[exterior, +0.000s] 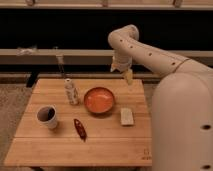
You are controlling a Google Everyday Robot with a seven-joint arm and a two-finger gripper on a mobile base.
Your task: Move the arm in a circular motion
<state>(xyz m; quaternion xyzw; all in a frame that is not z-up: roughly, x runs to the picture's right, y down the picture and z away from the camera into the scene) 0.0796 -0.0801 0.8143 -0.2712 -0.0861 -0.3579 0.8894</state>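
Note:
The thick cream-beige arm (150, 55) reaches in from the right, with small dark holes along its tubes and a bulky segment (182, 120) filling the right side. Its elbow bends at the top centre. The gripper (128, 77) hangs down from the wrist over the far right edge of the wooden table (105, 142), beyond the orange bowl (99, 99). It holds nothing that I can see.
On the table stand a small patterned bottle (71, 91), a white cup with dark contents (47, 116), a dark red oblong item (79, 127) and a pale sponge-like block (127, 116). A dark bench or rail (50, 55) runs behind the table.

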